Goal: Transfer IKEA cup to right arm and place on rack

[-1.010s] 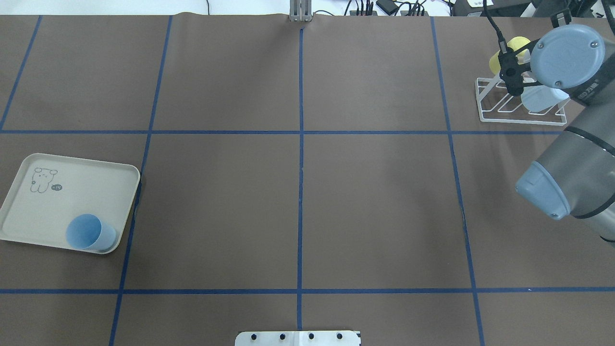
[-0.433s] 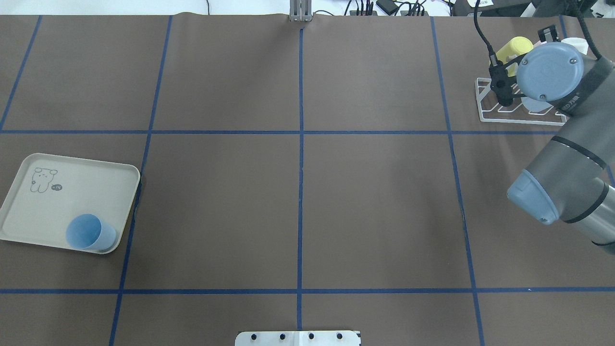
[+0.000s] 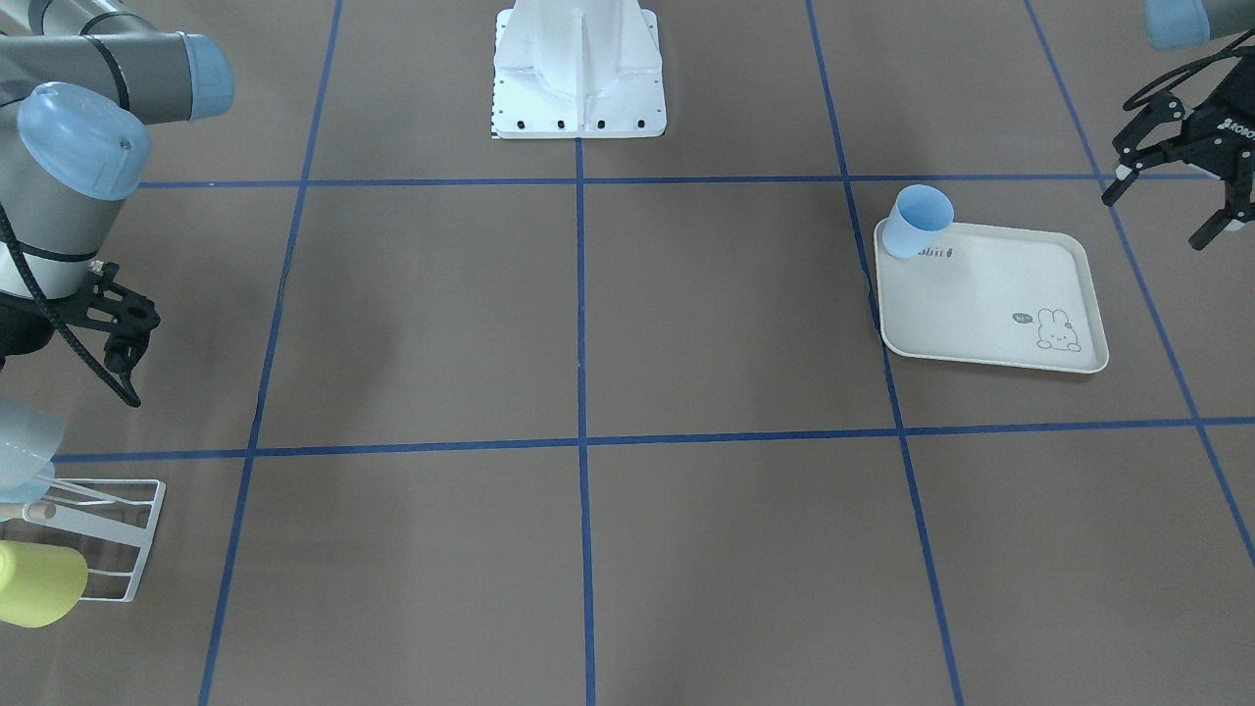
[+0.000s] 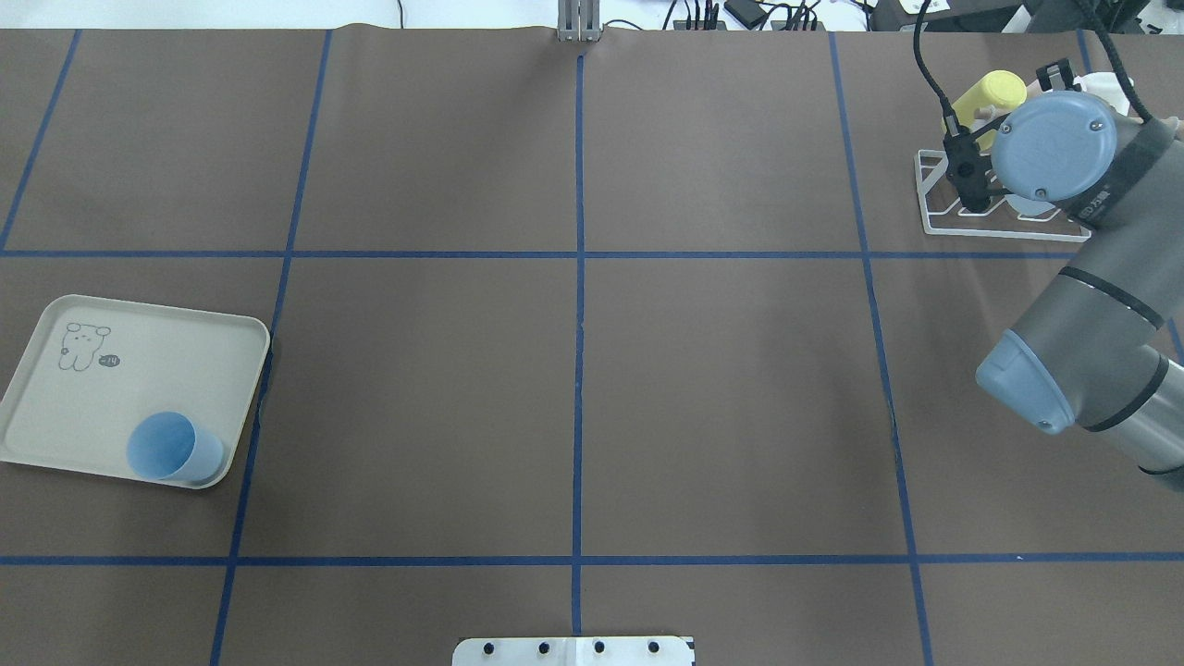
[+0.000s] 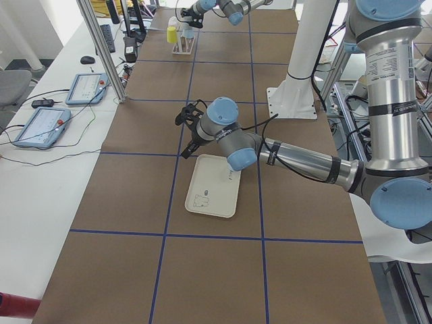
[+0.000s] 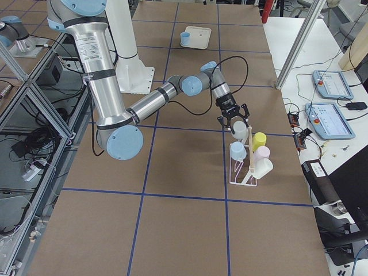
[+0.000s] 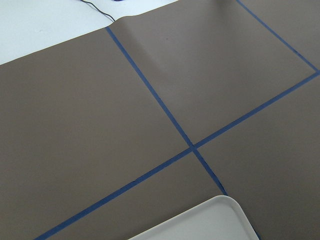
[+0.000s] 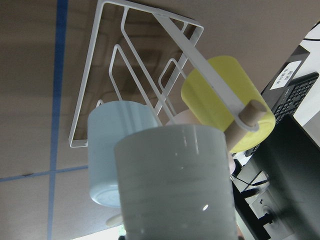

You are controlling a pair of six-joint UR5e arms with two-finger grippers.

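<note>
Your blue cup (image 4: 171, 449) stands upright in a corner of the tray (image 4: 139, 370), well apart from the left gripper (image 3: 1152, 224), which hangs wide open and empty off the tray's side. Bring it down square to the cup's wall and close gently, so the cup does not tip. A pale cup (image 8: 175, 185) is held in the right gripper (image 6: 234, 127) at the rack (image 3: 108, 537). Since a second ago the right wrist has come down toward the rack, baring more of the yellow cup (image 4: 994, 92). The blue cup and the tray are unmoved.
</note>
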